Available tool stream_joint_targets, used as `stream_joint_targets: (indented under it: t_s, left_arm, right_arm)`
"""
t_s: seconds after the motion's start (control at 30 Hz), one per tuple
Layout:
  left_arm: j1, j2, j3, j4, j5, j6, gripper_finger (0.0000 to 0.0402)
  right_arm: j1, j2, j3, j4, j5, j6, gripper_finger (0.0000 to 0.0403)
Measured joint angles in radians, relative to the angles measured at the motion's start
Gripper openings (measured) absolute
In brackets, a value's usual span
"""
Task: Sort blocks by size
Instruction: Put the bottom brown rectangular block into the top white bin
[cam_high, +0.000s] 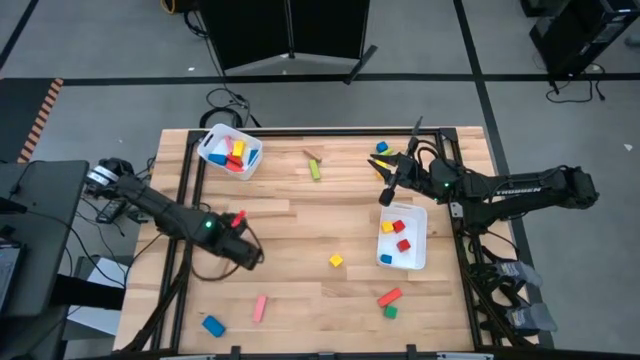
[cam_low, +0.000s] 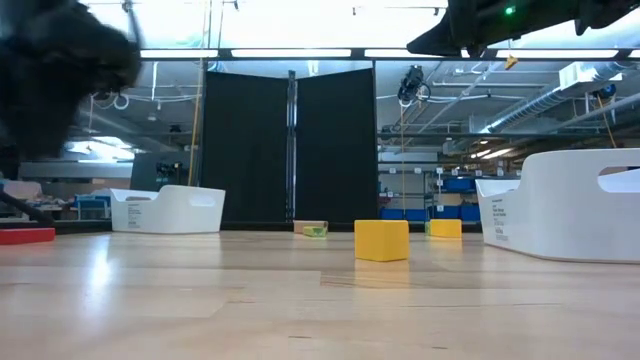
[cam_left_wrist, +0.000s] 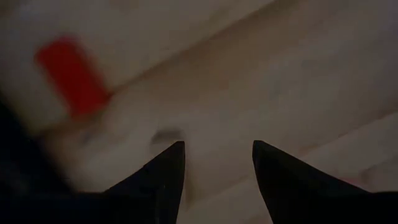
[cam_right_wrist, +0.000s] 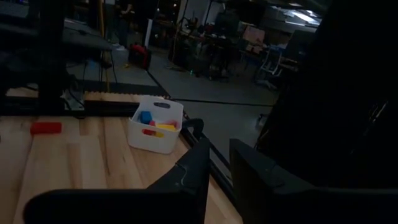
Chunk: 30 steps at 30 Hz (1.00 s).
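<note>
Blocks (cam_high: 336, 260) lay scattered over the bench (cam_high: 300, 225): a yellow cube near the middle, a red bar (cam_high: 389, 297) and a green cube toward the near right, a pink bar (cam_high: 260, 307) and a blue piece at the near left, and two bars by the far edge. More sat in the bin (cam_high: 230, 152) at the far left corner and the bin (cam_high: 402, 238) by the right edge. Being small wooden pieces, they were probably light, rigid and slightly slick, best pinched across two flat opposite faces, the bars across their narrow width. The left pincer (cam_left_wrist: 216, 163) hung low over the left side with its fingers parted and empty, a red block (cam_left_wrist: 71, 74) just beside it. The right pincer (cam_high: 386, 196) hovered at the right bin's far edge, fingers slightly apart, holding nothing visible.
</note>
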Motion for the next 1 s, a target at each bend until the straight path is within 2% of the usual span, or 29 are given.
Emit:
stream_joint_targets:
  t_s: [0.2,0.4,0.67,0.83,1.0]
  left_arm:
    - [-0.115,0.010,-0.031,-0.002,0.116,-0.168,0.0196]
    - [-0.178,0.019,-0.090,0.051,0.129,-0.273,0.0196]
    - [-0.217,0.020,-0.199,0.173,0.121,-0.304,0.0199]
    - [-0.225,0.020,-0.231,0.191,0.110,-0.305,0.0221]
    - [-0.225,0.020,-0.293,0.307,0.116,-0.306,0.0242]
  right_arm:
    - [0.000,0.000,0.000,-0.002,0.000,-0.006,0.0071]
    - [-0.001,0.000,0.000,0.003,-0.002,-0.006,0.0076]
    - [-0.001,0.000,0.000,0.003,-0.004,-0.002,0.0074]
    - [-0.001,0.000,0.000,0.003,-0.004,-0.002,0.0069]
    - [-0.001,0.000,0.000,0.003,-0.004,-0.001,0.0066]
